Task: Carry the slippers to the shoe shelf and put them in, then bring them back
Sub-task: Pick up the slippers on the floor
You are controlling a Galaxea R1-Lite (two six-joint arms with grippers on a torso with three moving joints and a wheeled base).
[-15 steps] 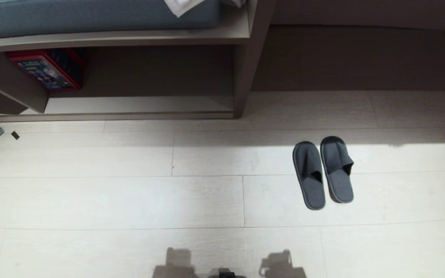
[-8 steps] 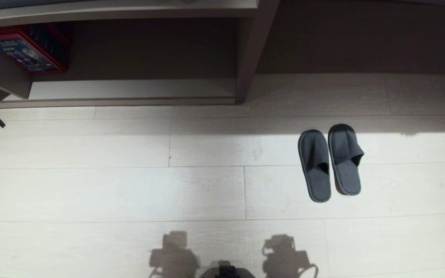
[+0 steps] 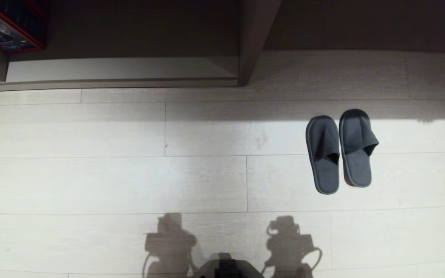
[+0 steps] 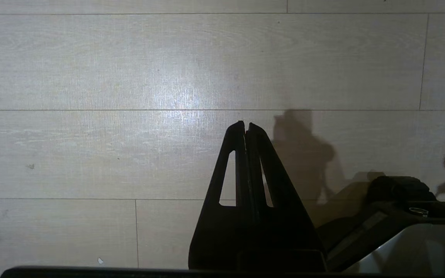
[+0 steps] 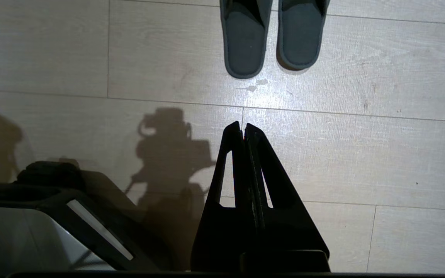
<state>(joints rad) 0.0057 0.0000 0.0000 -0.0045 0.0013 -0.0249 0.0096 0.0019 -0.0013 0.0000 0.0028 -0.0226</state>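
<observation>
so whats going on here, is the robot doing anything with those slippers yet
Nothing is being handled yet. The pair of dark grey-blue fabric slippers lies side by side on the pale wood-plank floor, toes toward the low taupe shoe shelf. The left pincer and right pincer are both shut and empty above bare floor, the right one short of the slippers' heels.

Looks like a home, prob. bedroom/entry: pale wood-plank floor, slippers side by side on it, low shelf w/ red box inside.
</observation>
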